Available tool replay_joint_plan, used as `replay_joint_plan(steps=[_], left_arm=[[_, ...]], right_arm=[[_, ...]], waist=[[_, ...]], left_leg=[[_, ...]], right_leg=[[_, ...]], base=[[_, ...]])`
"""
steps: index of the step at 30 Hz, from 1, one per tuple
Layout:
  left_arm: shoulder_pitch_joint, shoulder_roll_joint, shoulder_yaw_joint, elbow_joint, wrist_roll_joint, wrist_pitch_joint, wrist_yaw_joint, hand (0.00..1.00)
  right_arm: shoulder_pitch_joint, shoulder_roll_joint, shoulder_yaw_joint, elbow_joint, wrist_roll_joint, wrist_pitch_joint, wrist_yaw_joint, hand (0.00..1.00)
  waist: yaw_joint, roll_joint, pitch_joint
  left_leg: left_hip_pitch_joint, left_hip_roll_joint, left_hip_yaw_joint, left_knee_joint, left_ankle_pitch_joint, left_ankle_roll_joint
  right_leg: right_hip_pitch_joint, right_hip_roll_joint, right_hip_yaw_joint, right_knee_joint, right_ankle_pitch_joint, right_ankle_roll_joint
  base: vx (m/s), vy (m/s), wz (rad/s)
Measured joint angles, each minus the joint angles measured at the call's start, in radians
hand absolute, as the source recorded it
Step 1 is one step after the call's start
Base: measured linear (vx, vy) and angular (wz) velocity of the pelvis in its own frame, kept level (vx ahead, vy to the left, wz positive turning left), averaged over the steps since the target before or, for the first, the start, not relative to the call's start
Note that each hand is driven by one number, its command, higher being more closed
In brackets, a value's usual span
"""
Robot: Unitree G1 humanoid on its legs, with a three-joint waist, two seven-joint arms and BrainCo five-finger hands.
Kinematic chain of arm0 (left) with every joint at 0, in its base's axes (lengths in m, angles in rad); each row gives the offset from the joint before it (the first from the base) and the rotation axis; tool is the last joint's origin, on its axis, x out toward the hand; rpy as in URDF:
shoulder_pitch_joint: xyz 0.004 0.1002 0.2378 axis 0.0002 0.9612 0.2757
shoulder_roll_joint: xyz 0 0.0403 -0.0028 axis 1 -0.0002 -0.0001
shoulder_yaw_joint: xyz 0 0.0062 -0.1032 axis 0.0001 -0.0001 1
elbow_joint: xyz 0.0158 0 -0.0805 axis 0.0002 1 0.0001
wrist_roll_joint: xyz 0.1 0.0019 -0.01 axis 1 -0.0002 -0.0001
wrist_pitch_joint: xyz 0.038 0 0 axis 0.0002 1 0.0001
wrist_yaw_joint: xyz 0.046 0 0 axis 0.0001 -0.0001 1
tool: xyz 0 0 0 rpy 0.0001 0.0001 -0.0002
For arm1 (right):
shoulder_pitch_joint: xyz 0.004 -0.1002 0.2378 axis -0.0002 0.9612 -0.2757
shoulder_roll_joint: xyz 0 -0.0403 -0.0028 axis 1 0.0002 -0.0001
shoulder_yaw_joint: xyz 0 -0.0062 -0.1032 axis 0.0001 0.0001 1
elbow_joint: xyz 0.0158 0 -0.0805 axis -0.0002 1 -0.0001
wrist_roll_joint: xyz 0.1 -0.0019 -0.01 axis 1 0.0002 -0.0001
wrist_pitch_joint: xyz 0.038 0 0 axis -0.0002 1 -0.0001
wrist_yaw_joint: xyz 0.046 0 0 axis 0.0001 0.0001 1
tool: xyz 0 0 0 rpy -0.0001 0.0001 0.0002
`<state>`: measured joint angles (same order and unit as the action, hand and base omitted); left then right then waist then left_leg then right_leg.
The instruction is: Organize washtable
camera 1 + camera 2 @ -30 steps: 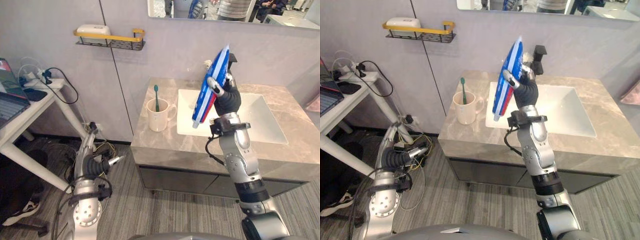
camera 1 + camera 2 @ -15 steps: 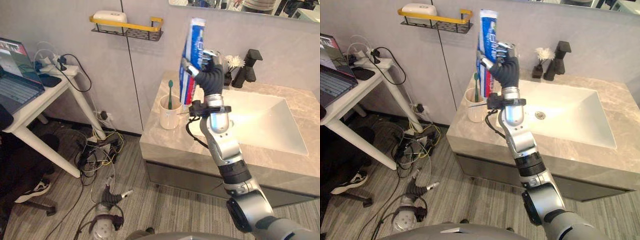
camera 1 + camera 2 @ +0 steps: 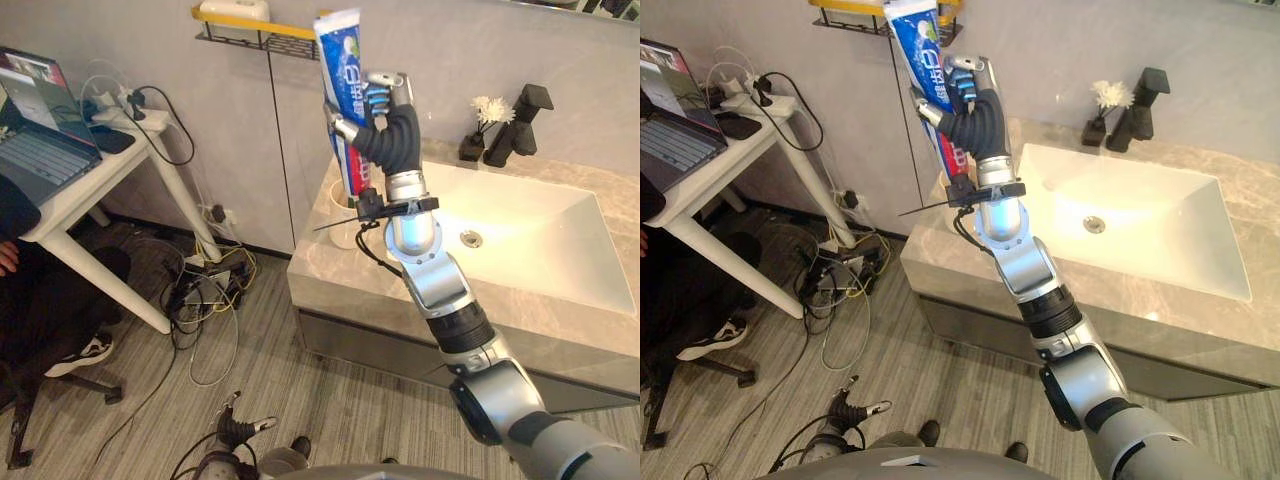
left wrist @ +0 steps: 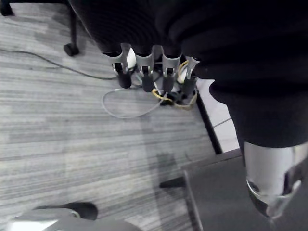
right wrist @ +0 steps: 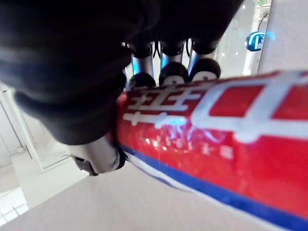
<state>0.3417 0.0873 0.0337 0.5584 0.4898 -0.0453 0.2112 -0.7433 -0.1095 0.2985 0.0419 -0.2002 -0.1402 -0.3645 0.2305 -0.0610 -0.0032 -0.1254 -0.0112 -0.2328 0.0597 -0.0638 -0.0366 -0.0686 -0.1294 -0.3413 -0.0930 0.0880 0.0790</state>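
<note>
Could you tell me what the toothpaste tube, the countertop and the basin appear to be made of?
Toothpaste tube, gripped in the right hand: likely glossy plastic laminate, given highlights on its printed skin. Countertop: polished stone or stone-look slab, beige, veined, with sheen. Basin: smooth white, probably glazed ceramic. The left hand hangs idle over the floor.
</note>
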Motion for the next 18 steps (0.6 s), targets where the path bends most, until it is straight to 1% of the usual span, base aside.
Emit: replay_joint_plan(steps=[4, 6, 8, 9, 11, 12, 14, 16, 17, 18], left_arm=[[-0.006, 0.003, 0.008, 0.034, -0.001, 0.001, 0.005, 0.00], [-0.013, 0.004, 0.008, 0.035, 0.000, 0.001, 0.006, 0.00], [-0.023, 0.009, 0.008, 0.040, 0.000, 0.001, 0.007, 0.00], [-0.025, 0.010, 0.008, 0.041, 0.000, 0.001, 0.008, 0.00], [-0.026, 0.010, 0.008, 0.042, -0.001, 0.001, 0.015, 0.00], [-0.026, 0.010, 0.008, 0.044, -0.001, 0.001, 0.019, 0.00], [-0.027, 0.010, 0.010, 0.048, -0.001, 0.001, 0.021, 0.00], [-0.027, 0.010, 0.017, 0.049, -0.001, 0.002, 0.032, 0.00], [-0.028, 0.009, 0.019, 0.049, -0.001, 0.001, 0.035, 0.00], [-0.028, 0.008, 0.025, 0.049, -0.001, 0.001, 0.036, 0.00]], right_arm=[[-0.006, -0.002, 0.024, 0.000, -0.066, 0.002, -0.008, 1.00], [-0.010, -0.006, 0.024, 0.000, -0.080, 0.014, -0.015, 1.00], [-0.012, -0.021, 0.024, 0.000, -0.121, 0.025, -0.032, 1.00], [-0.012, -0.026, 0.025, 0.000, -0.146, 0.032, -0.035, 1.00], [-0.012, -0.033, 0.027, 0.001, -0.159, 0.041, -0.042, 1.00], [-0.021, -0.033, 0.029, 0.003, -0.180, 0.043, -0.049, 1.00], [-0.042, -0.035, 0.031, 0.009, -0.185, 0.044, -0.053, 1.00], [-0.067, -0.039, 0.033, 0.010, -0.224, 0.055, -0.069, 1.00], [-0.071, -0.039, 0.033, 0.010, -0.224, 0.058, -0.071, 1.00], [-0.078, -0.040, 0.036, 0.010, -0.236, 0.060, -0.076, 1.00]], waist=[[0.006, -0.001, 0.004], [0.012, -0.004, 0.012], [0.020, -0.012, 0.020], [0.023, -0.014, 0.021], [0.028, -0.015, 0.021], [0.028, -0.015, 0.021], [0.027, -0.015, 0.022], [0.028, -0.014, 0.029], [0.028, -0.015, 0.031], [0.027, -0.015, 0.044]], left_leg=[[-0.002, 0.000, -0.002, 0.000, 0.000, 0.000], [-0.003, 0.000, -0.003, 0.000, 0.000, 0.000], [-0.009, 0.000, -0.004, 0.001, 0.001, -0.002], [-0.011, 0.000, -0.005, 0.001, 0.001, -0.002], [-0.015, 0.000, -0.006, 0.001, 0.001, -0.002], [-0.022, 0.000, -0.007, 0.002, 0.001, -0.002], [-0.027, 0.000, -0.009, 0.007, 0.001, -0.002], [-0.030, -0.001, -0.017, 0.011, 0.002, -0.002], [-0.031, -0.001, -0.018, 0.011, 0.002, -0.002], [-0.031, -0.001, -0.018, 0.012, 0.002, -0.003]], right_leg=[[-0.001, 0.000, -0.001, 0.000, 0.000, 0.000], [-0.002, 0.000, -0.001, 0.000, 0.000, 0.000], [-0.008, 0.001, -0.001, 0.000, 0.000, 0.000], [-0.009, 0.001, -0.002, 0.000, 0.000, 0.000], [-0.012, 0.001, -0.003, 0.000, 0.000, 0.000], [-0.018, 0.001, -0.003, 0.000, 0.000, 0.000], [-0.027, 0.001, -0.005, 0.000, 0.000, 0.000], [-0.027, 0.002, -0.007, 0.000, 0.000, 0.000], [-0.027, 0.002, -0.007, 0.000, 0.000, 0.000], [-0.026, 0.002, -0.007, 0.000, 0.000, 0.000]], base=[[0.00, 0.000, 0.00], [0.00, 0.000, 0.00], [0.00, 0.000, 0.00], [0.00, 0.000, 0.00], [0.00, 0.000, 0.00], [0.00, 0.000, 0.00], [0.03, -0.012, 0.03], [0.02, -0.016, 0.05], [0.00, 0.000, 0.00], [0.00, 0.000, 0.00]])
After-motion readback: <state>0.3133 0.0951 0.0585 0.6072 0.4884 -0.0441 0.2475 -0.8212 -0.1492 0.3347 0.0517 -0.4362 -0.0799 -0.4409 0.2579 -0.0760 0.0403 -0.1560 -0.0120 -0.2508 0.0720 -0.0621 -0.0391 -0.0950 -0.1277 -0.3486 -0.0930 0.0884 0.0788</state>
